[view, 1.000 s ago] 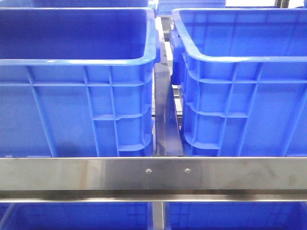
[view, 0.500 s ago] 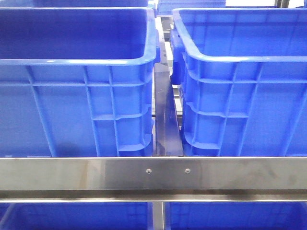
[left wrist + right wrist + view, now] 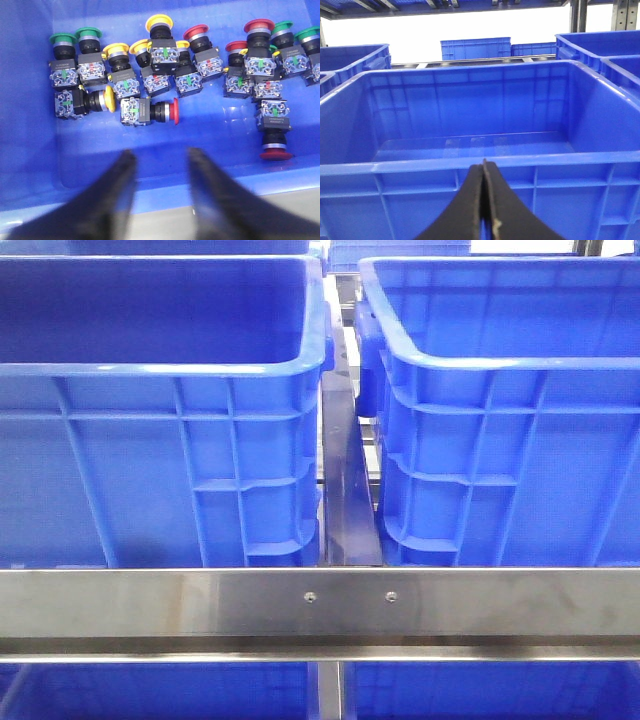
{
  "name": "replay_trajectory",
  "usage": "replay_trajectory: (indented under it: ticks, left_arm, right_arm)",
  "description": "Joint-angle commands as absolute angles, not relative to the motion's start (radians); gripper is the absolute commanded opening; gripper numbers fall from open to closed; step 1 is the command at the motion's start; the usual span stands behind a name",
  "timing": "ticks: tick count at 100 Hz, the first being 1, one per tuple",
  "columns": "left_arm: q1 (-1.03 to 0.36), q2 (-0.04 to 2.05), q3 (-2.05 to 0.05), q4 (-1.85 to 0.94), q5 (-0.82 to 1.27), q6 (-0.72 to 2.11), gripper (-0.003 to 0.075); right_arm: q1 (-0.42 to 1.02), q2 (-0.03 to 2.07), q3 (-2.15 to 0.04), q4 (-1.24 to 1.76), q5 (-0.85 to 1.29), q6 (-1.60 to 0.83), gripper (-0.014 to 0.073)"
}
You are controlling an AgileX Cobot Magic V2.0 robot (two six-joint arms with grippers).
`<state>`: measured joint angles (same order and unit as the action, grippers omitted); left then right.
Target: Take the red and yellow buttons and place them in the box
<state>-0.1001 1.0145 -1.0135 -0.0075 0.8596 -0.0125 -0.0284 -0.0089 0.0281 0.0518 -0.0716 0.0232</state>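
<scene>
the left gripper (image 3: 159, 162) hangs with its jaws spread and nothing between them, over a blue bin (image 3: 30, 165) holding a scatter of push buttons. nearest its fingertips lies a red button (image 3: 172, 110) on its side, cap toward the right of that view, with a yellow button (image 3: 109, 98) just beside it, also tipped over. more red, yellow and green ones crowd the far wall — another red button (image 3: 274, 152) lies apart.

the right gripper (image 3: 483, 200) is pressed closed with nothing in it, in front of the near wall of the box (image 3: 470, 170), whose floor looks bare.

the front view shows 2 blue crates (image 3: 160, 420) side by side behind a steel rail (image 3: 320, 602) — neither gripper appears there.
</scene>
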Motion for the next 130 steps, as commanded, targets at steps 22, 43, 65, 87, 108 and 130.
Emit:
replay_trajectory:
  ticks: [22,43,65,87,108,130]
  left_arm:
    - [-0.099,1.038,-1.054,-0.123,0.748,0.032,0.0484]
    - [-0.18,1.169,-1.127,-0.141,0.732,0.043,0.0484]
    - [-0.277,1.381,-1.256,-0.137,0.726,0.043,0.0484]
    - [-0.331,1.557,-1.371,-0.137,0.729,0.043,0.0484]
    - [-0.36,1.666,-1.441,-0.134,0.734,0.043,0.0484]
    - [-0.367,1.74,-1.464,-0.13,0.72,0.043,0.0484]
  right_arm:
    - [-0.027,-0.031,0.008,0.042,-0.153,0.02,-0.0068]
    - [-0.027,-0.031,0.008,0.042,-0.153,0.02,-0.0068]
    - [-0.027,-0.031,0.008,0.042,-0.153,0.02,-0.0068]
    - [-0.027,-0.031,0.008,0.042,-0.153,0.02,-0.0068]
    - [-0.027,-0.031,0.008,0.042,-0.153,0.02,-0.0068]
    - [-0.027,-0.031,0.008,0.042,-0.153,0.02,-0.0068]
